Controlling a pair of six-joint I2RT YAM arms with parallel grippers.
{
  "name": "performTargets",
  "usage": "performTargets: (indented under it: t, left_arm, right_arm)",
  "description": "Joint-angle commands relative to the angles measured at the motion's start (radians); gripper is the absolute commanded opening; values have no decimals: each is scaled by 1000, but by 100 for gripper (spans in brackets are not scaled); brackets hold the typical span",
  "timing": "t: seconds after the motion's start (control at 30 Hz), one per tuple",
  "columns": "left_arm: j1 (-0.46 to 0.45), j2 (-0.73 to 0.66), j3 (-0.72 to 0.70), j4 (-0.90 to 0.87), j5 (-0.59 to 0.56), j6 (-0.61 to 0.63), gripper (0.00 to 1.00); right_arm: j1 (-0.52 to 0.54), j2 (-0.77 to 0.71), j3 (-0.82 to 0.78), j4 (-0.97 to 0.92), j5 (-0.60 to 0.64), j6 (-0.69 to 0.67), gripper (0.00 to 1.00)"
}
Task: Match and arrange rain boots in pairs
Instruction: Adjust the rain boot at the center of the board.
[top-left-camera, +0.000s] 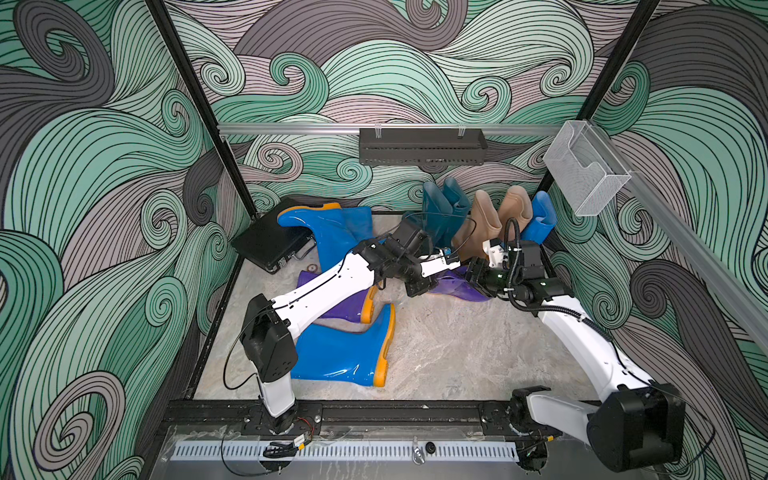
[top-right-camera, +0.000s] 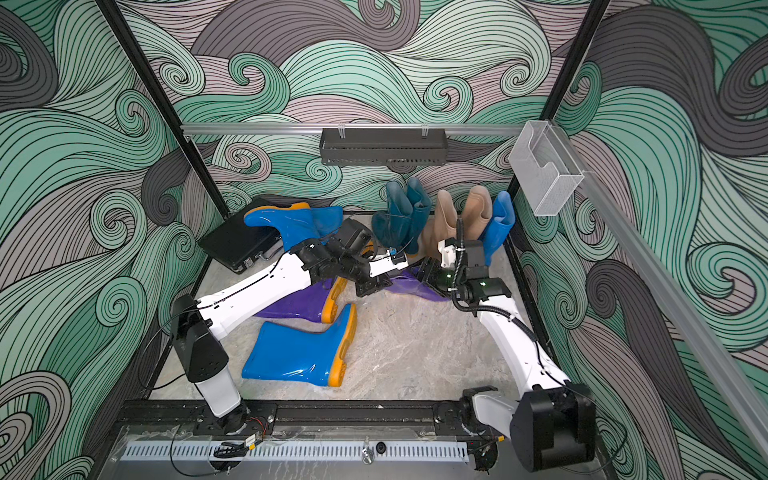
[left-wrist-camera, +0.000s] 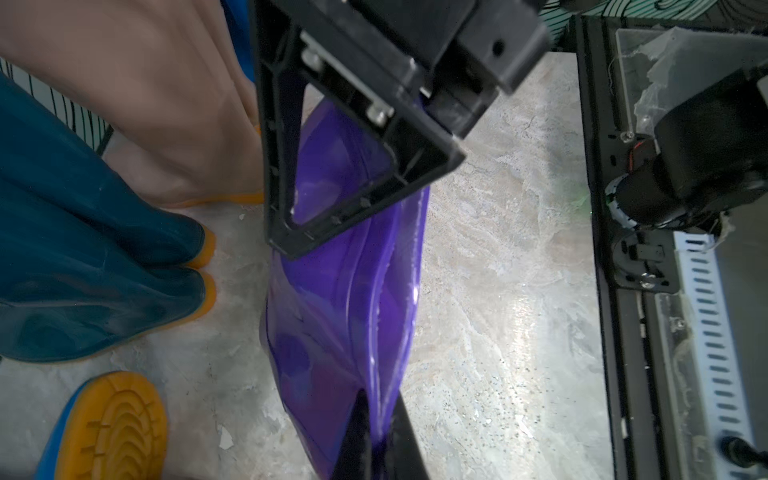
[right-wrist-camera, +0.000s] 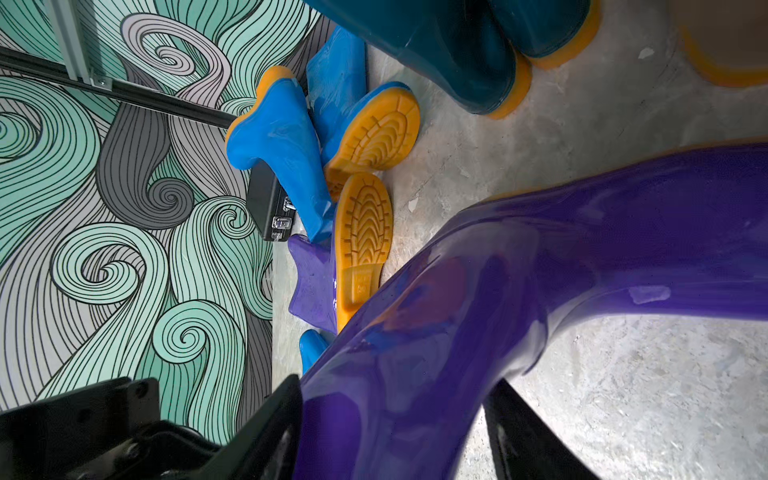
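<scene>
- The held purple boot (top-left-camera: 465, 289) hangs tipped over in the middle of the table toward the back, between our two arms and just in front of the upright row. We cannot tell whether any part of it rests on the stone-patterned tabletop (top-left-camera: 457, 353).
- Our left gripper (left-wrist-camera: 379, 401) is pinched tight on that boot, and the purple rubber is squeezed flat between its fingers.
- Our right gripper (right-wrist-camera: 397, 380) straddles the shaft with its jaws spread wide. A sliver of tabletop shows between one finger and the rubber, so it is not clamping.
- The second purple boot (top-left-camera: 345, 309) lies on its side under our left forearm, near the held one but apart from it.
- Just in front of it, a near blue boot (top-left-camera: 345, 353) lies on its side with its orange sole turned toward the table's middle.
- At the back left, a corner blue boot (top-left-camera: 316, 226) lies across the black case (top-left-camera: 266, 243), with another blue boot (top-left-camera: 359, 220) right beside it.
- Along the back wall stand the teal pair (top-left-camera: 440, 208), then the beige pair (top-left-camera: 484, 224), then a lone blue boot (top-left-camera: 540, 216) at the right end, close against the beige.
</scene>
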Motion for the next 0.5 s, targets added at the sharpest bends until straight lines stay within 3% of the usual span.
performTargets:
  t: [0.0, 0.33, 0.47]
  left_arm:
    - [-17, 13, 99, -105, 69, -124, 0]
    - [-11, 68, 267, -238, 42, -295, 0]
    - [6, 73, 274, -254, 26, -340, 0]
  right_arm:
    - [3, 63, 14, 86, -17, 36, 71]
    - [-3, 186, 167, 42, -11, -24, 80]
    - [-24, 208, 239, 11, -17, -49, 88]
